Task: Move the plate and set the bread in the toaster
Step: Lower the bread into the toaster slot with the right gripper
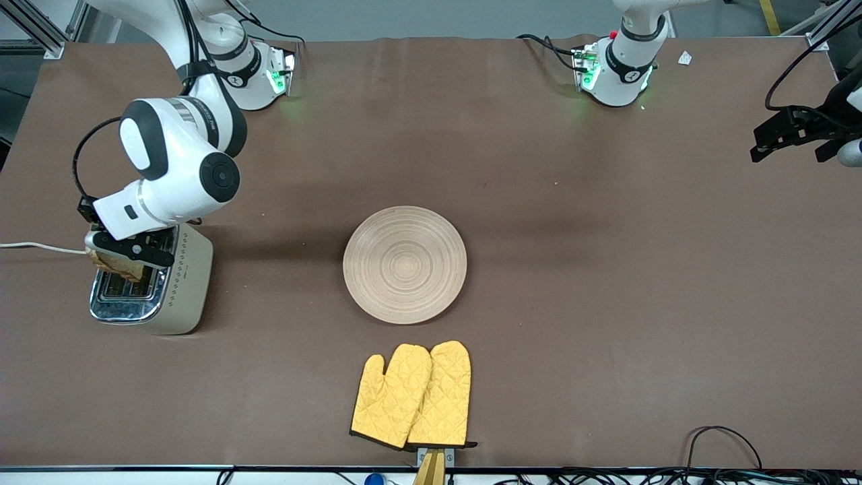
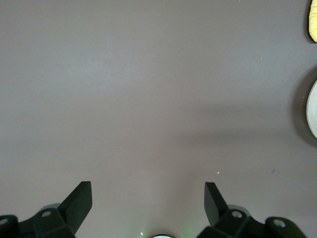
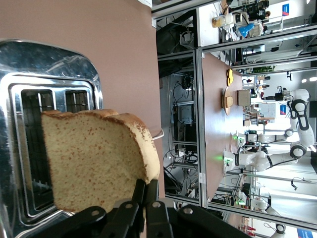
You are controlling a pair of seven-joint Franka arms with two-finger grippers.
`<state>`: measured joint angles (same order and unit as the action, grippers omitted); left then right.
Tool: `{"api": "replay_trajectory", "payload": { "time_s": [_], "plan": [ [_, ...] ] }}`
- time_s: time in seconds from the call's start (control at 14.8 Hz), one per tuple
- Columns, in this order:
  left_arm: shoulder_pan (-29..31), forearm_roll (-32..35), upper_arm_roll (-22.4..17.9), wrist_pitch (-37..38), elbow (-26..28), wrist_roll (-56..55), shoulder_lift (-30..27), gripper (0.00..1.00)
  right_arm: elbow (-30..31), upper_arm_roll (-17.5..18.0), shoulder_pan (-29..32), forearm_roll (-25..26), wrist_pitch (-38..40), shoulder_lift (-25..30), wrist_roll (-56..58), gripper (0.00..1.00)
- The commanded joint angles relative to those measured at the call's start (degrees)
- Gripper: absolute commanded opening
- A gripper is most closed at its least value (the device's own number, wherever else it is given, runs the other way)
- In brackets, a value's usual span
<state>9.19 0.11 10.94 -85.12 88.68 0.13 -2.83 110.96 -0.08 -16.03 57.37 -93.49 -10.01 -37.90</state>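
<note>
2 arms on the table, 1 working, 1 waiting.

Right gripper (image 1: 124, 259): hangs over the toaster (image 1: 151, 286) at the right arm's end of the table, jaws pinched tight on the bread (image 3: 96, 158). Grip is on 1 edge of the slice only; most of it sticks out free over the chrome top. Right wrist view shows the 2 slots open and empty, the slice standing roughly in line with them but not yet inside either.

Left gripper (image 2: 147, 201): parked out at the left arm's end, over bare table, jaws spread wide, holding nothing. Waiting.

Plate (image 1: 405, 264): mid-table, bare, flat on the brown cloth. Pair of yellow oven mitts (image 1: 412, 396) lies nearer the front camera than the plate, just apart from it. White cord (image 1: 40, 247) runs off from the toaster toward the table edge.

Judgement: plate looks already dealt with; step in hand is lowering the slice into a slot.

Risks from here:
- Slice slightly skewed to the slot, so a corner could catch the chrome lip and bend or tear.
- Edge-only grip; a snag could twist the bread out of the jaws.
- Fingers sit close to the toaster top; pressing down too low could knock or tip it.
- Early release could leave the slice lying across the slots instead of inside.
</note>
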Motion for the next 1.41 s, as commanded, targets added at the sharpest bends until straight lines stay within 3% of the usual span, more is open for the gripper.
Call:
{"api": "replay_trajectory", "payload": {
  "time_s": [0.0, 0.34, 0.81, 0.88, 0.94, 1.01, 1.15, 1.28, 1.35],
  "plan": [
    [0.2, -0.7, 0.0, 0.1, -0.3, 0.8, -0.1, 1.00, 0.8, 0.3, 0.0, 1.1, -0.6, -0.4, -1.9, 0.00],
    [0.0, -0.7, 0.0, 0.0, -0.4, 0.7, -0.1, 1.00, 0.0, 0.3, 0.2, 1.1, -1.5, -1.9, -3.4, 0.00],
    [0.1, -0.7, 0.0, -0.3, -0.3, 0.7, 0.1, 1.00, -0.9, 0.3, 0.7, 0.4, -4.5, -9.4, -6.8, 0.02],
    [0.1, -0.7, 0.0, -0.5, -0.4, 0.7, 0.2, 1.00, -1.1, 0.3, 0.8, 0.3, -4.8, -10.2, -6.9, 0.11],
    [0.1, -0.7, 0.0, -0.9, -0.3, 0.7, 0.2, 1.00, -1.9, 0.3, 0.9, -0.1, -5.7, -10.8, -7.3, 0.46],
    [0.1, -0.7, 0.0, -1.3, -0.3, 0.7, 0.3, 1.00, -3.1, 0.3, 1.6, -1.5, -6.8, -10.8, -7.2, 0.98],
    [0.1, -0.7, 0.0, -2.1, -0.3, 0.7, 0.4, 1.00, -6.5, 0.9, 3.5, -6.6, -6.7, -8.7, -0.7, 1.00],
    [0.1, -0.5, 0.0, -1.9, -0.3, 0.8, 0.2, 1.00, -16.6, 0.2, 4.2, -22.7, -4.8, -4.1, 14.5, 1.00],
    [0.4, -0.5, 0.0, -1.9, -0.2, 1.0, 0.2, 1.00, -21.6, 0.3, 4.9, -29.6, -0.2, -3.6, 17.3, 1.00]
  ]
}}
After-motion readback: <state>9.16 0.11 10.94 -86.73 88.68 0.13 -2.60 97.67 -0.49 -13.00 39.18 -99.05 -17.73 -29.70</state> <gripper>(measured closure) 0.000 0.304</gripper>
